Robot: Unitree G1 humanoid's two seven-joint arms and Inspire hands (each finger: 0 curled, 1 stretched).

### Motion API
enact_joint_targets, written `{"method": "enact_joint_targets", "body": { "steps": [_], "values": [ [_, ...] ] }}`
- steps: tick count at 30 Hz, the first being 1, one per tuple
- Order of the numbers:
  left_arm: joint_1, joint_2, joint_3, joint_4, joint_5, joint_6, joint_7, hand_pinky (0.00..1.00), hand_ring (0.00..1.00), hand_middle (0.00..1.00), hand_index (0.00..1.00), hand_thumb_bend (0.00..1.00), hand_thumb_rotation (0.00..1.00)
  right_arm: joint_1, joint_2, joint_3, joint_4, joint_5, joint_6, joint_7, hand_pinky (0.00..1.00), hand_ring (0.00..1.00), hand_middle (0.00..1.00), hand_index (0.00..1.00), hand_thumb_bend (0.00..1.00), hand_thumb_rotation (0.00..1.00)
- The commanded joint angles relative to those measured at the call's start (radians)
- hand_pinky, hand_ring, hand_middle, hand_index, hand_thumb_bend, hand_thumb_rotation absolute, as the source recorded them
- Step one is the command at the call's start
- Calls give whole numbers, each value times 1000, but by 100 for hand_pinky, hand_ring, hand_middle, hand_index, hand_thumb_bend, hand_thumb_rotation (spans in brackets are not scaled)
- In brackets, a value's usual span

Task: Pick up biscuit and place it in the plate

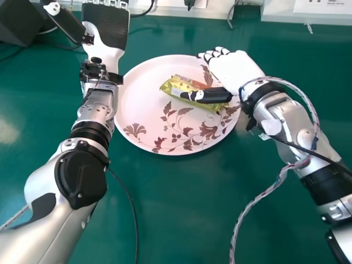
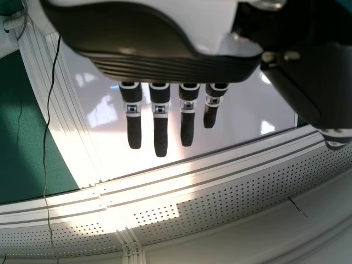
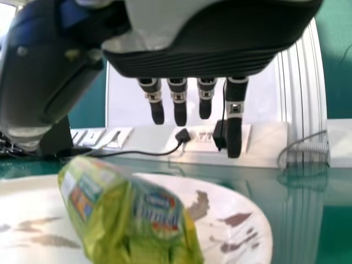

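Observation:
The yellow-green biscuit packet lies on the pink-white plate with brown leaf patterns. My right hand is at the plate's right edge, its thumb reaching across the packet's right part; its fingers are straight. In the right wrist view, the hand has its fingers extended beyond the packet, which rests on the plate. My left hand, fingers extended, is beyond the plate's upper left side. The left wrist view has this hand with straight fingers and nothing in them.
A green table surrounds the plate. White trunking with sockets runs along the far edge, with black cables near it. A dark box stands at the far left. A braided cable hangs from the right arm.

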Motion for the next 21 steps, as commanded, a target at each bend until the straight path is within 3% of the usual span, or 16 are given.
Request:
{"method": "enact_joint_targets", "body": {
  "steps": [1,21],
  "values": [
    [-5,-3,-10,-3,11,-10,-2,75,76,88,99,100,77,19,-9,-13,-22,-6,1,-16,58,80,100,100,100,71],
    [-5,-5,-8,-2,6,-2,-9,76,77,87,98,100,77,79,-26,-119,-177,23,29,-11,62,84,100,100,100,70]
  ]
}}
